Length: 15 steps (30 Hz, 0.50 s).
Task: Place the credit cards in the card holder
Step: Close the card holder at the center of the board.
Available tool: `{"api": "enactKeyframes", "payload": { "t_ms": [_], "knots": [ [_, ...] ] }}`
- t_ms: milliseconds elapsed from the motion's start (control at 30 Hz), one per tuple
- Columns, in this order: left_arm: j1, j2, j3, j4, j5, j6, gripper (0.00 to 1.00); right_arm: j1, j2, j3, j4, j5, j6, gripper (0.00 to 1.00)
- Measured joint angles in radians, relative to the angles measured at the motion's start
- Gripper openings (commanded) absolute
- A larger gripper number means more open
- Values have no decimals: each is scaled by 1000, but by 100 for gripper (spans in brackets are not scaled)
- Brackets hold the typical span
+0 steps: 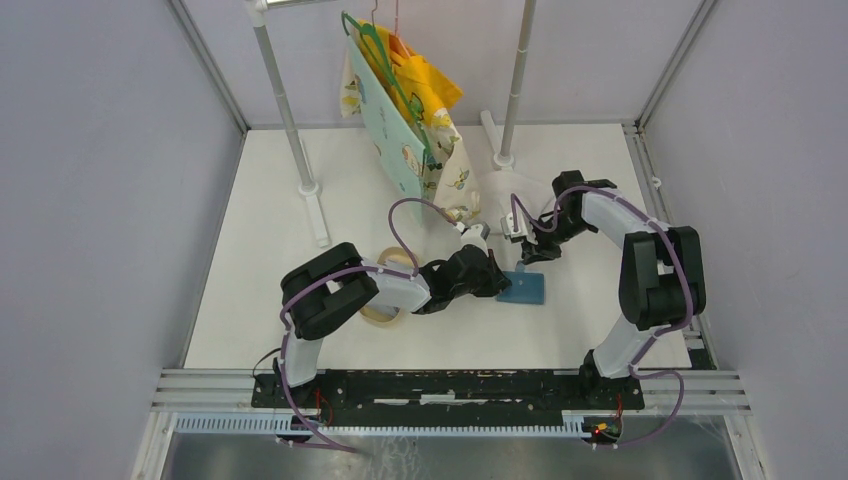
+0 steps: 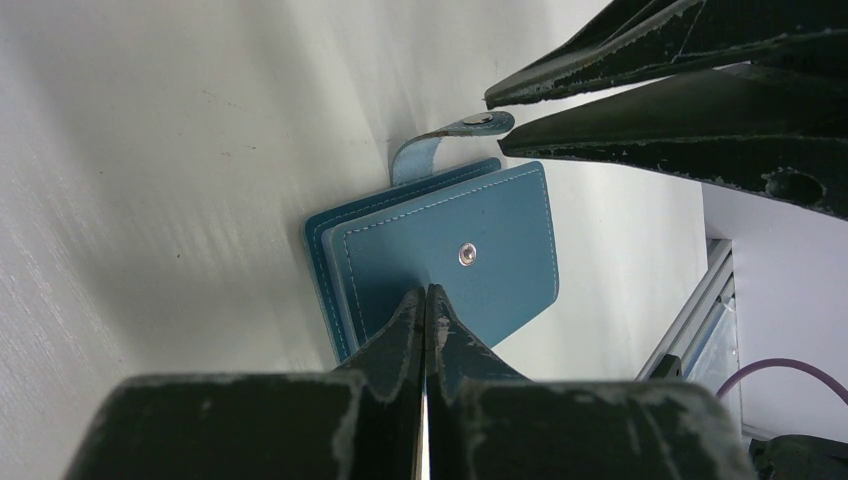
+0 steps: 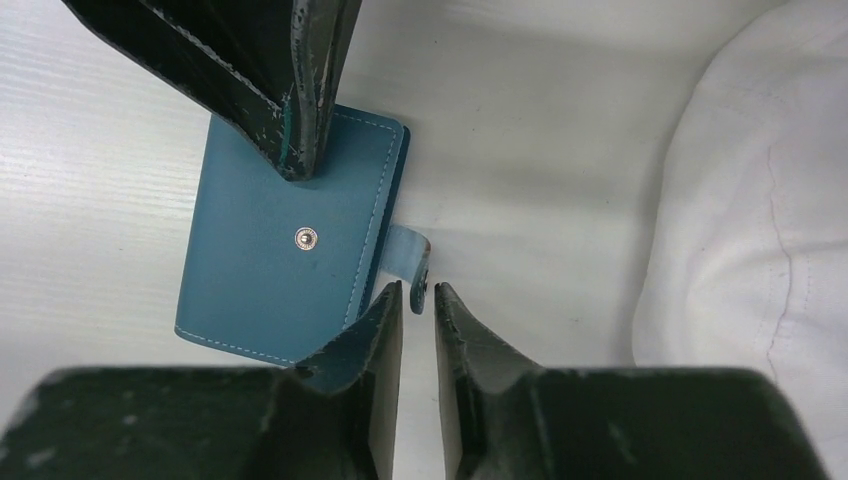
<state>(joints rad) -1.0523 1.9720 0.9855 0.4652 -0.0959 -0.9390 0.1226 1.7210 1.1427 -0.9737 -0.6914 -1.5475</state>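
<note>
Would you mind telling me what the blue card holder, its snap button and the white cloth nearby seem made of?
Card holder: likely leather or faux leather, matte blue, pale stitching along its edges. Snap button: apparently metal, silvery and shiny. White cloth: soft fabric, judging by its folds and seam.

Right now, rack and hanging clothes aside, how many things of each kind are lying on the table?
Blue card holder: 1
Tan oval ring: 1
White cloth: 1
Black cards: 0 in view
Total: 3
</note>
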Motion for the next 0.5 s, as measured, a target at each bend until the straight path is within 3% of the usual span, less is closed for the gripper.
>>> {"api": "enactKeyframes", "payload": {
  "t_ms": [200,500],
  "knots": [
    [0,0,0,0,0,0,2,2,2,10,-3,4,8,0],
    [-1,0,3,-10,-6,-17,2,2,-20,-2,8,4,29,0]
  ]
}}
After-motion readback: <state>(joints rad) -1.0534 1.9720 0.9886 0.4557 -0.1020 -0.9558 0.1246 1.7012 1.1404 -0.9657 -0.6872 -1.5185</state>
